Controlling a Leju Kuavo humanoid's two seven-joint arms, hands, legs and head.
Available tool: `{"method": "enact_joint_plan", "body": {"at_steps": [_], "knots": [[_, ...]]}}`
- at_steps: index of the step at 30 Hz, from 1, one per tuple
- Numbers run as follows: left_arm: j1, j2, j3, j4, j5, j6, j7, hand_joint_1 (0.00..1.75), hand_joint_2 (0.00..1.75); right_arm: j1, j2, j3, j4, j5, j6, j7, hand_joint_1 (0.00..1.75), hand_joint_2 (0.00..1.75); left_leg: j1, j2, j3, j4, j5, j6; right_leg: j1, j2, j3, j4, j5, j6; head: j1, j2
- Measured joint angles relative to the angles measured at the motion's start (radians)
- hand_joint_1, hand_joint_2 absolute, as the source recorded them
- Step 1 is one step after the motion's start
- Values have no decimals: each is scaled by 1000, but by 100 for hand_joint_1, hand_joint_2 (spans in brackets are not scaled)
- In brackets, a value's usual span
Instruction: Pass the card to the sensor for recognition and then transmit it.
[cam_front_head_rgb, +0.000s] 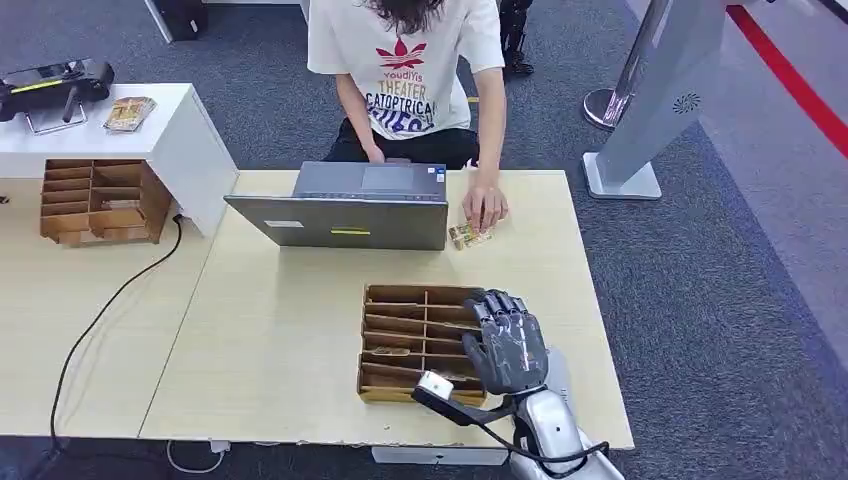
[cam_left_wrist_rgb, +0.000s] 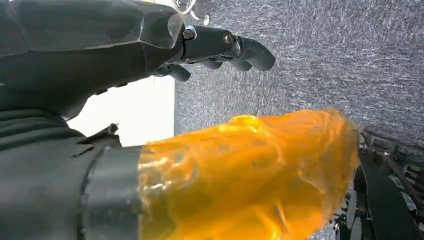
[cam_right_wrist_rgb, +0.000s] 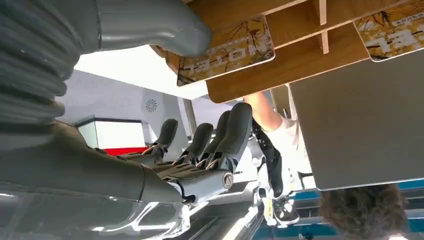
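The setting is an indoor reception or service-desk area, of the kind found in an office or hotel lobby mock-up. A pale wood-topped desk stands on grey carpet. A person is seated behind it at an open grey laptop. Two wooden slotted card organisers are present, one on the desk and one on an adjoining table, with printed cards lying in the slots. A white cabinet carries a dark device and a stack of cards. A silver-grey floor-standing kiosk base stands beside a red floor stripe.
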Motion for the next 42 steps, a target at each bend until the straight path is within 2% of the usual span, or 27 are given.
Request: {"method": "enact_joint_plan", "body": {"at_steps": [2,4,6,7,8,10,15,21,42], "knots": [[0,0,0,0,0,0,0,0,0,0,0,-1,3,0,0,0,80,175,0,0,0,0,0,0,0,0,0,0,0,0,0,0],[0,0,0,0,0,0,0,0,0,0,0,-2,4,0,0,0,73,175,0,0,0,0,0,0,0,0,0,0,0,0,0,0],[0,0,0,0,0,0,0,0,0,0,0,-4,5,2,3,0,84,175,0,0,0,0,0,0,0,0,0,0,0,0,0,0],[0,0,0,0,0,0,0,0,0,0,0,-5,5,3,3,0,105,175,0,0,0,0,0,0,0,0,0,0,0,0,0,0],[0,0,0,0,1,0,0,0,0,0,0,-6,5,3,5,0,140,175,0,0,0,0,0,0,0,0,0,0,0,0,0,0],[0,0,0,0,2,0,1,0,0,0,0,-7,7,5,7,0,157,175,0,0,0,0,0,0,0,0,0,0,0,0,0,0],[0,0,0,0,3,0,1,0,0,0,0,-8,8,6,11,0,155,175,0,0,0,0,0,0,0,0,0,0,0,0,0,0],[0,0,0,0,4,0,1,0,0,0,0,-8,10,6,13,0,171,175,0,0,0,0,0,0,0,0,0,0,0,0,0,0],[0,0,0,0,6,-1,0,0,0,0,0,-23,9,-6,19,-7,175,175,0,0,0,0,0,0,0,0,0,0,0,0,0,0]]}}
